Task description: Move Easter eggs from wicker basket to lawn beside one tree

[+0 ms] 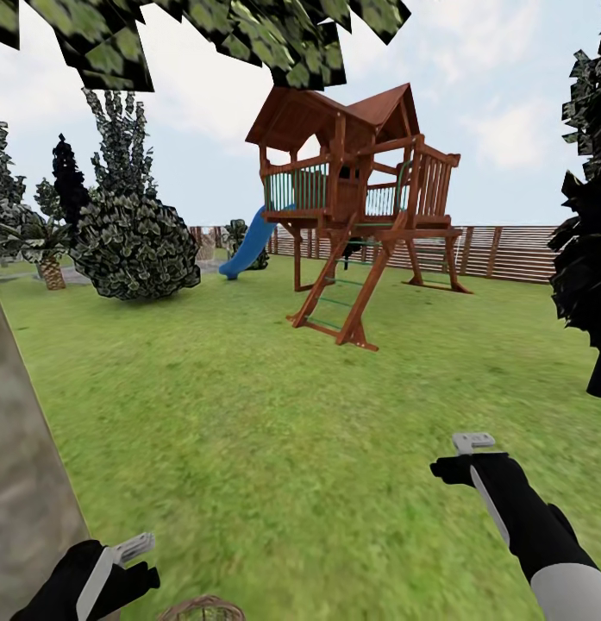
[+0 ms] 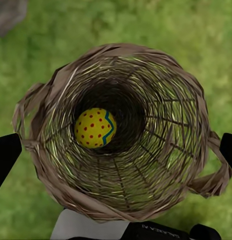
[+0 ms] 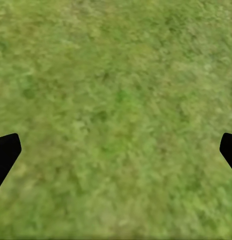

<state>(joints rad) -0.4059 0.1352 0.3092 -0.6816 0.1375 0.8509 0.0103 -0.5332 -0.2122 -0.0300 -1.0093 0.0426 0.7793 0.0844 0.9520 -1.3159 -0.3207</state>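
On the lawn point(image 1: 274, 414), beside one grey tree trunk point(image 1: 24, 483), the left gripper point(image 2: 116, 150) hangs released directly over the one wicker basket point(image 2: 160, 165), where one Easter egg point(image 2: 95, 128) lies at the bottom. It should descend straight through the mouth, avoiding the handle, and close gently. The right gripper point(image 3: 116, 150) hangs released over bare grass.

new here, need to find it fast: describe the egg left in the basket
Start at the grey tree trunk by the left arm. Beside it on the grass sits a brown woven basket. At its bottom lies one yellow egg, red-dotted with a blue zigzag.
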